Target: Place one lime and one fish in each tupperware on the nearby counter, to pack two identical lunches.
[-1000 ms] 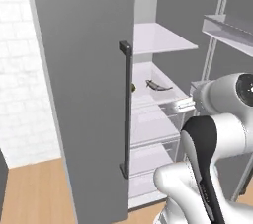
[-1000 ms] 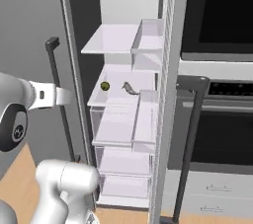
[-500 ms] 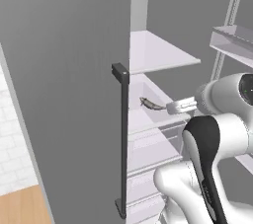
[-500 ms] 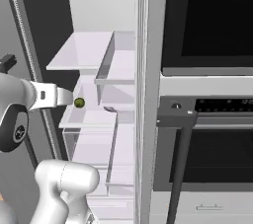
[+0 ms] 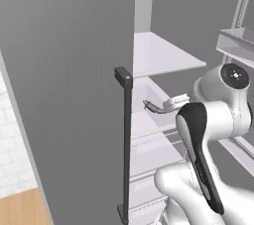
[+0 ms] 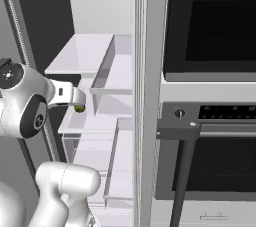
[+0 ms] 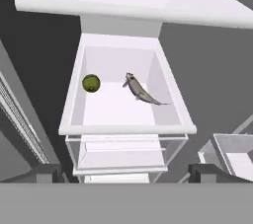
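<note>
Hand view looks into an open fridge: a lime point(image 7: 91, 83) and a fish point(image 7: 140, 91) lie apart on a white shelf point(image 7: 127, 129) (lime left, fish right). The gripper point(image 7: 126, 172) hangs before the shelf, holding nothing, its fingers set wide apart.

A kitchen, and the fridge point(image 6: 100, 61) stands open right in front, white shelves stacked one over another, a lime point(image 7: 91, 83) and a fish point(image 7: 140, 91) lying on one shelf point(image 7: 118, 107) above a clear drawer point(image 7: 121, 151). Beside it, a built-in oven point(image 6: 215, 96) with dark glass, a knob point(image 6: 179, 114) and a bar handle point(image 6: 182, 171), and wood floor point(image 5: 22, 209) down below
</note>
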Controlling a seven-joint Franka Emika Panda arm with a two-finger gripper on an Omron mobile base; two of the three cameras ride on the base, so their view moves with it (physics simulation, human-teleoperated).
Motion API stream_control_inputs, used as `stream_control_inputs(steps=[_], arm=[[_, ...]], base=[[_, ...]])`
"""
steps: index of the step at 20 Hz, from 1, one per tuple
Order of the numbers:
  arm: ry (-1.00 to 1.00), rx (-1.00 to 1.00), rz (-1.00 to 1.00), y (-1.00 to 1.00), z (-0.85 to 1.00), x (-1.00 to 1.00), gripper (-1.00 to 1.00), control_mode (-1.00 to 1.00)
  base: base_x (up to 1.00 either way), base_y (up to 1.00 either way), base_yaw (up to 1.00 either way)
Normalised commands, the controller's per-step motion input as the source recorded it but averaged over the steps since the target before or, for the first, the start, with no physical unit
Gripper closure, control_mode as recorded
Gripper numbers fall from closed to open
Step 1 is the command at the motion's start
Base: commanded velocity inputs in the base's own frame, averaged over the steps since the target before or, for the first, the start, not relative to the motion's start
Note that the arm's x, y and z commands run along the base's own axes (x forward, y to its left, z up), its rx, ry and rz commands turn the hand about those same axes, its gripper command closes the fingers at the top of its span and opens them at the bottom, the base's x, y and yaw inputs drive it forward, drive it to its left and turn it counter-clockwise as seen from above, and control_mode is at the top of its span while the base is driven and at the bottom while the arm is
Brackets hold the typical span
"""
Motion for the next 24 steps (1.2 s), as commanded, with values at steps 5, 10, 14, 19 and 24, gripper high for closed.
stream_control_inputs(steps=[5, 10, 14, 19, 24], arm=[[0.14, -0.2, 0.07, 0.0, -0.91, 0.81, -1.0, -1.0], [0.01, -0.02, 0.12, -0.25, -0.51, 0.81, -1.0, -1.0], [0.06, 0.0, 0.13, -0.14, -0.52, 0.9, -1.0, -1.0], [0.24, 0.0, 0.04, 0.0, -0.27, 0.93, -1.0, -1.0], [0.05, 0.0, 0.06, -0.06, -0.26, 0.67, -1.0, -1.0]], base=[[0.0, 0.0, 0.0], [0.0, 0.0, 0.0], [0.0, 0.0, 0.0], [0.0, 0.0, 0.0], [0.0, 0.0, 0.0]])
